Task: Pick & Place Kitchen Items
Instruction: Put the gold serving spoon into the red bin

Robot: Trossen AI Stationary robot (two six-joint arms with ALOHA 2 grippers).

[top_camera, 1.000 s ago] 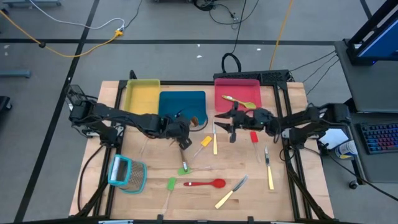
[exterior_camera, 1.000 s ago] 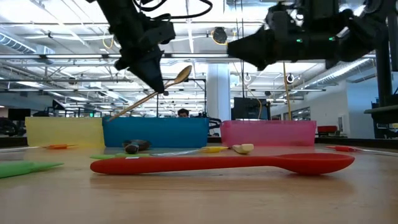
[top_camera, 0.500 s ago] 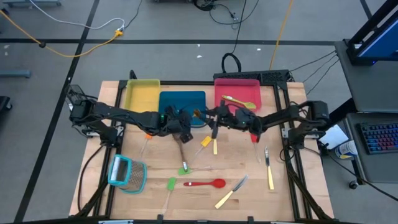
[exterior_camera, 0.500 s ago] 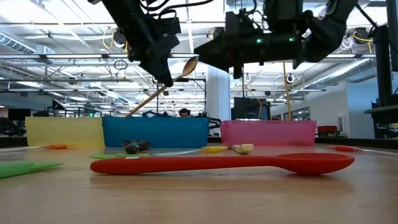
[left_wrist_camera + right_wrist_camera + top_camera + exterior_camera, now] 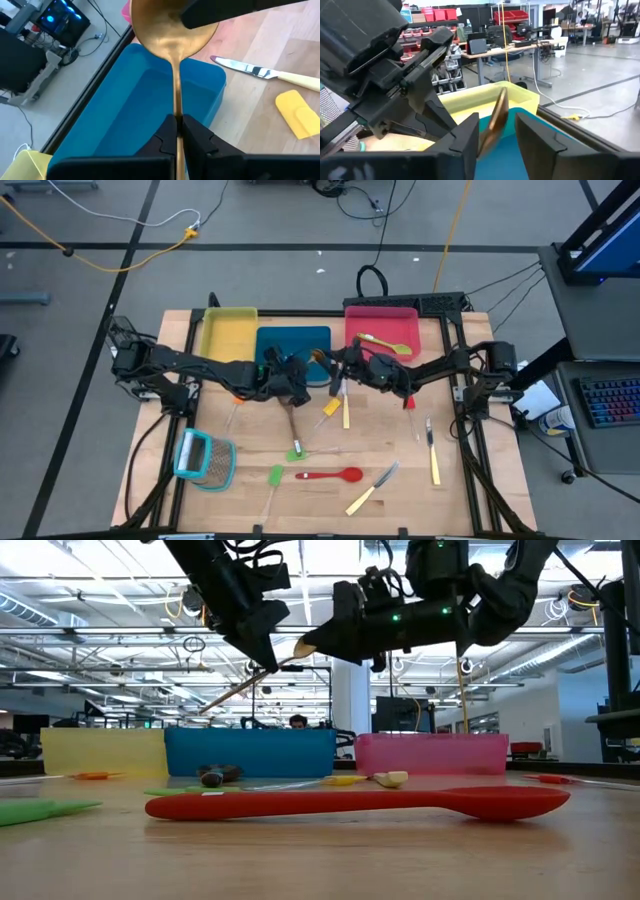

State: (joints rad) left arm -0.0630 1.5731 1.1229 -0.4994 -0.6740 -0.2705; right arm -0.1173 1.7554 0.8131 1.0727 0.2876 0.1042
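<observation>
The gold-coloured metal spoon (image 5: 173, 60) is held above the blue tray (image 5: 125, 110), its handle pinched by the left gripper (image 5: 176, 131) and its long axis running straight out ahead. Its bowl lies between the spread fingers of the right gripper (image 5: 496, 131), which is therefore nearest that end.

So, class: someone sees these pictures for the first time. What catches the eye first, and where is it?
The two grippers meeting in mid-air above the blue tray: the left gripper grips a gold-coloured metal spoon by its handle, while the open right gripper straddles its bowl. Next, the long red spoon lying nearest the table's front edge.
</observation>
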